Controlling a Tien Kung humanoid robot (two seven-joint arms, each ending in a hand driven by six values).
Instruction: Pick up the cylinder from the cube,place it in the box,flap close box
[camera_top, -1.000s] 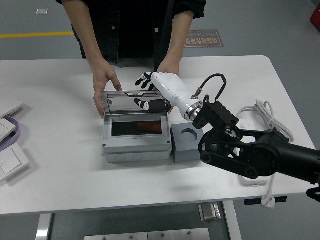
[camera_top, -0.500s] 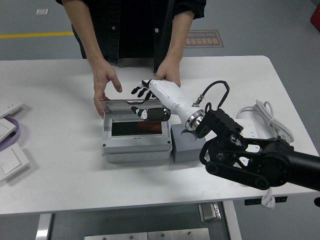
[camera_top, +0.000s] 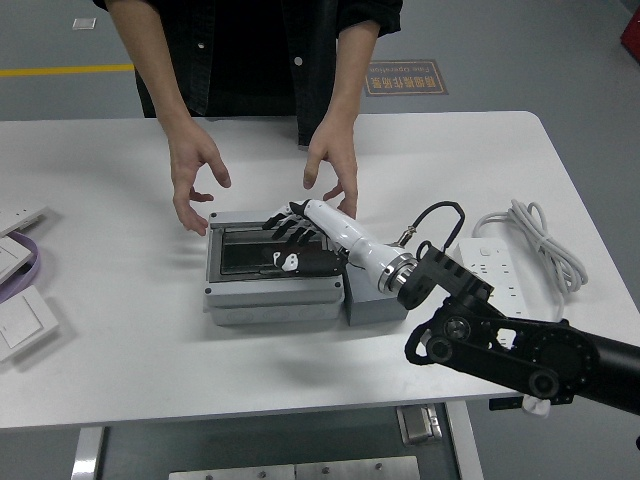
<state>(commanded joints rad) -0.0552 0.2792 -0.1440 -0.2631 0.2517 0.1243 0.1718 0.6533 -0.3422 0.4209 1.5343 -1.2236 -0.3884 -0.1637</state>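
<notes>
The grey box (camera_top: 272, 298) sits mid-table with its clear lid (camera_top: 268, 252) lying flat over it. My right hand (camera_top: 293, 232), white with black fingers, rests spread on the lid and holds nothing. The grey cube (camera_top: 372, 303) stands against the box's right side, partly hidden under my right hand and wrist. The cylinder is not visible; a dark shape shows through the lid. My left hand is out of view. A person's two hands (camera_top: 195, 175) (camera_top: 333, 172) hover open just behind the box, off it.
A white power strip (camera_top: 483, 262) with a coiled cable (camera_top: 540, 240) lies at the right. White switch plates (camera_top: 22, 320) and a purple item (camera_top: 30, 262) lie at the left edge. The person stands at the far side.
The lid has gone from upright to flat on the box as my right hand pressed it forward and down. The person's hands let go of the box and lifted back.
</notes>
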